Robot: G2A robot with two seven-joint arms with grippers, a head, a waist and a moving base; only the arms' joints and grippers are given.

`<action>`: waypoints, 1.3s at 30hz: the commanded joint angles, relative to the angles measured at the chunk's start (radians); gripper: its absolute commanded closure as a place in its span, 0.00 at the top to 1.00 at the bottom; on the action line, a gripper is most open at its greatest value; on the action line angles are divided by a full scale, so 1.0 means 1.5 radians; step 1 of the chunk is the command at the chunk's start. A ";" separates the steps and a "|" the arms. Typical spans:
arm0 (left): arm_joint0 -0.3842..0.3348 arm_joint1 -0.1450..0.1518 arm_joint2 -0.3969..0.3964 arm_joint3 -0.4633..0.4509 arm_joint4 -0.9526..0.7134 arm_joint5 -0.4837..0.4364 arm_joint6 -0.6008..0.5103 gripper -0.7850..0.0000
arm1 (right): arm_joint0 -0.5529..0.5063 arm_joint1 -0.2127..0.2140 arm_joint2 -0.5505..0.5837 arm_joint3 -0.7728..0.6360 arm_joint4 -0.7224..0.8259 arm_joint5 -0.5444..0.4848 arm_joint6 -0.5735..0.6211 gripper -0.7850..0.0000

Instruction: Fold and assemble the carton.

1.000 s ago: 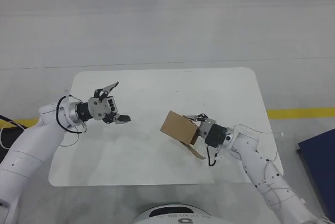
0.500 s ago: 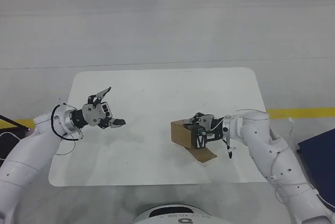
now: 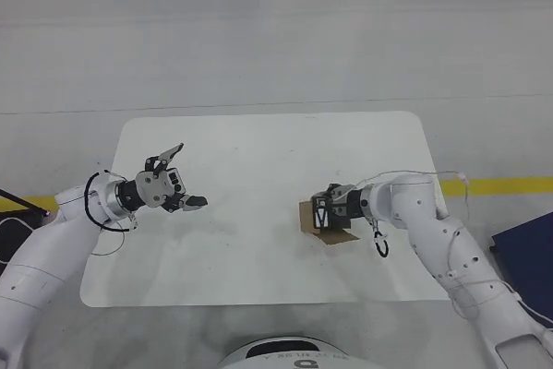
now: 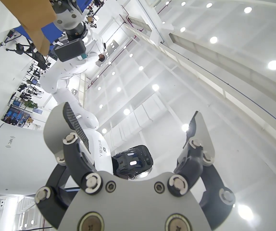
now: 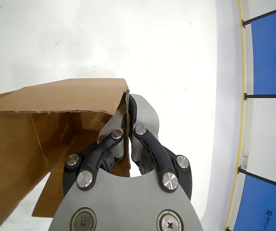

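Right wrist view, right hand point(image 5: 128, 108) — clamped on carton point(image 5: 56, 96)

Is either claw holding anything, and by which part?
The right gripper pinches the carton by one wall's edge; the left gripper is open, empty.

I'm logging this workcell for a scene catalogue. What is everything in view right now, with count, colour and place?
carton: one, brown, at the table's right part, one end open.
table: one, white, below both arms.
floor line: one, yellow, on the floor beside the table.
panels: two, blue, standing beyond that line.
left pincer: one, grey and black, open, empty, over the table's left part.
right pincer: one, grey and black, shut on a carton wall.
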State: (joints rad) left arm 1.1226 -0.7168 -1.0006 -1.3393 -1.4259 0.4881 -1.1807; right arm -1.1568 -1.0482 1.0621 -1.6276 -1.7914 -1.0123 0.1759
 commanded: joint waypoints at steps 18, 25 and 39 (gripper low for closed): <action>0.000 0.000 0.000 0.000 0.000 0.000 0.000 1.00 | 0.052 0.024 -0.022 -0.029 0.161 0.019 0.135 0.64; 0.000 0.000 0.000 0.000 0.000 0.000 0.000 1.00 | 0.047 0.023 -0.024 -0.070 0.108 0.088 0.084 0.54; 0.000 0.000 0.000 0.000 0.000 0.000 0.000 1.00 | -0.177 0.085 0.122 -0.191 -0.310 0.418 -0.374 0.87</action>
State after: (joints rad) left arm 1.1226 -0.7168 -1.0006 -1.3393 -1.4259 0.4881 -1.1806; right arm -1.3870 -0.9264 1.2221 -1.9138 -2.2369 -0.4147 -0.3587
